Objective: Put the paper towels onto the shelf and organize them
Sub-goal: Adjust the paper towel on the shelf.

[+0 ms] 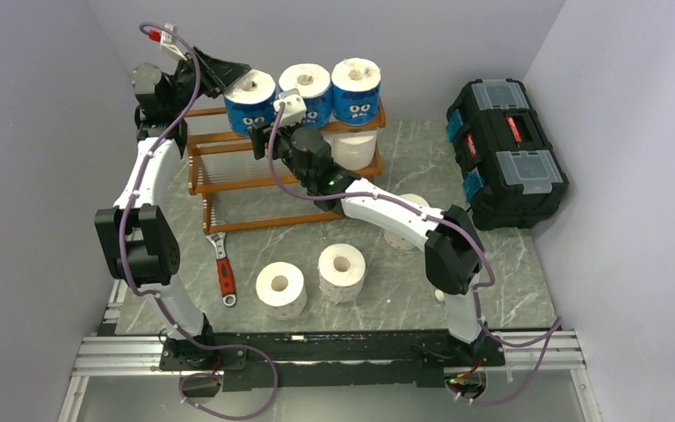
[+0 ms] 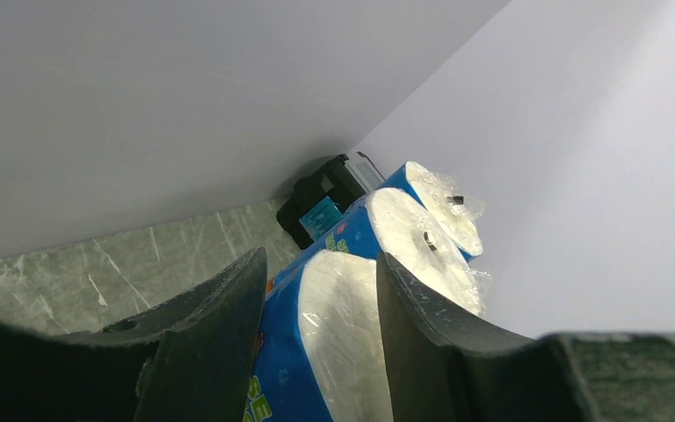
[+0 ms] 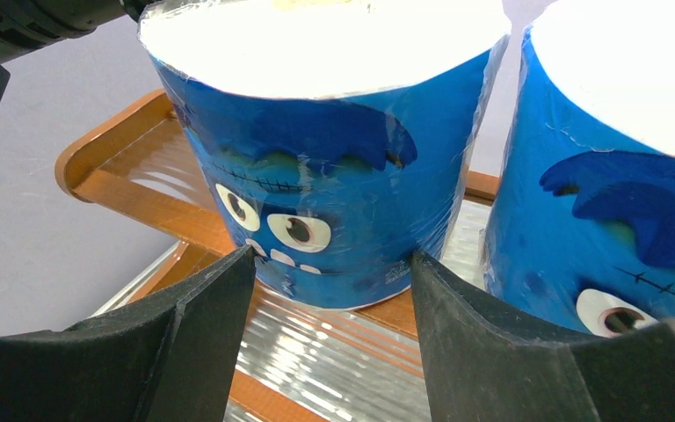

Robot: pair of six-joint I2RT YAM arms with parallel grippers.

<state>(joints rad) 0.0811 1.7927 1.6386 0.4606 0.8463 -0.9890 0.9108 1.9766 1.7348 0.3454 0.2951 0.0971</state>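
Three blue-wrapped paper towels stand in a row on the top tier of the wooden shelf [image 1: 228, 171]: left [image 1: 251, 101], middle [image 1: 308, 92], right [image 1: 357, 90]. My left gripper [image 1: 228, 75] reaches in from the left and is shut on the left roll [image 2: 352, 334]; one finger lies on its side, the other on its top face. My right gripper [image 1: 262, 132] is open in front of that same roll [image 3: 316, 176], fingertips at either side of its base. A white roll [image 1: 353, 148] sits on the middle tier. Other white rolls [image 1: 281, 288] [image 1: 342, 271] [image 1: 409, 220] stand on the table.
A red-handled wrench [image 1: 222, 268] lies on the table in front of the shelf's left end. The black toolbox [image 1: 507, 151] stands at the back right. Walls close in at the left, back and right.
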